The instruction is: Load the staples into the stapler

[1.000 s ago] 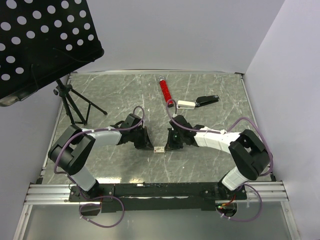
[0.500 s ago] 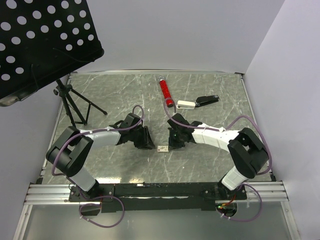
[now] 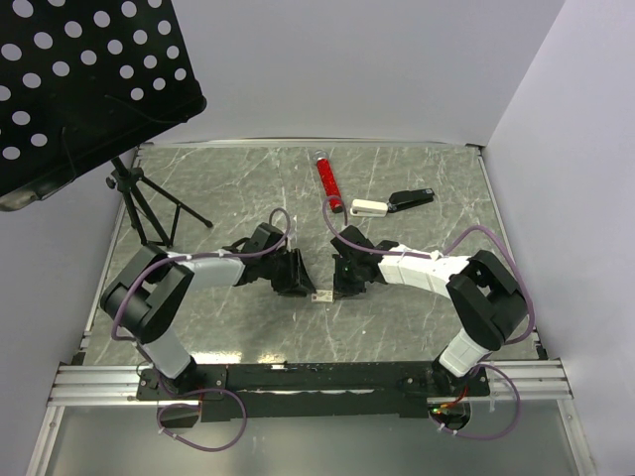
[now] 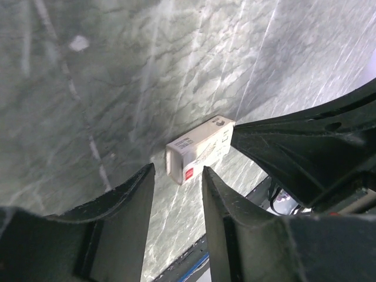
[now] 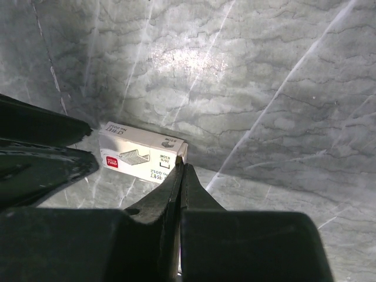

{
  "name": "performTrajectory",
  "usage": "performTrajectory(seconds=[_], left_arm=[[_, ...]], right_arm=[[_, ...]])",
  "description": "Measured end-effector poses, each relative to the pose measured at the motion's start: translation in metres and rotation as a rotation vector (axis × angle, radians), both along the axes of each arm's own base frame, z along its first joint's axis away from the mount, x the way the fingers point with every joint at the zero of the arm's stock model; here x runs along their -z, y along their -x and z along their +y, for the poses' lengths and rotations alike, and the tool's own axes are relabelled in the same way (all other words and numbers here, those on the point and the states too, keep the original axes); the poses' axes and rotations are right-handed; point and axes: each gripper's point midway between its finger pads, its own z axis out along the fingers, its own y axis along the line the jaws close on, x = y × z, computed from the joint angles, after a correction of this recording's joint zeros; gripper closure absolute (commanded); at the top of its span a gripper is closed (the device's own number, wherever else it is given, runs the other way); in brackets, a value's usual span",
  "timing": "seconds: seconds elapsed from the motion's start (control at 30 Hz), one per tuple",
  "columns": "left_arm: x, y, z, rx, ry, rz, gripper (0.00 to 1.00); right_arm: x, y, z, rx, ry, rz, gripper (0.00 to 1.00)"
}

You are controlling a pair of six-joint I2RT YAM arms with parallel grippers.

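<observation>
The stapler (image 3: pixel 412 199) is slim and black and lies at the back right of the table, far from both grippers. The staples themselves do not show in any view. A small beige staple box (image 3: pixel 320 296) with a red mark lies on the table between the two grippers. My left gripper (image 4: pixel 177 170) is open, with the box (image 4: pixel 200 150) just beyond its fingertips and nothing between them. My right gripper (image 5: pixel 183 166) is shut, its tip touching the right end of the box (image 5: pixel 141 154). In the top view the left gripper (image 3: pixel 298 282) and right gripper (image 3: pixel 343 284) flank the box.
A red tube (image 3: pixel 328 181) lies at the back centre. A small white piece (image 3: pixel 369 207) rests against the stapler's left end. A black tripod (image 3: pixel 139 203) with a perforated music stand (image 3: pixel 79 79) occupies the back left. White walls close the table's back and right sides.
My left gripper has opened from shut and sits a little closer to the box. The box has shifted slightly right. The right gripper has stayed shut at the box's end.
</observation>
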Motion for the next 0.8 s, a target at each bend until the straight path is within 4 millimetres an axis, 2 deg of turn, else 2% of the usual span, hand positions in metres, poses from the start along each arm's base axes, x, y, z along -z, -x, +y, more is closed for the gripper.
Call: performTrajectory(seconds=[0.23, 0.8], left_arm=[[-0.002, 0.003, -0.013, 0.038, 0.015, 0.007, 0.65], [0.003, 0.005, -0.014, 0.044, 0.012, 0.024, 0.72]], right_arm=[[0.000, 0.000, 0.001, -0.001, -0.004, 0.000, 1.00], [-0.001, 0.002, 0.003, -0.005, -0.018, 0.014, 1.00]])
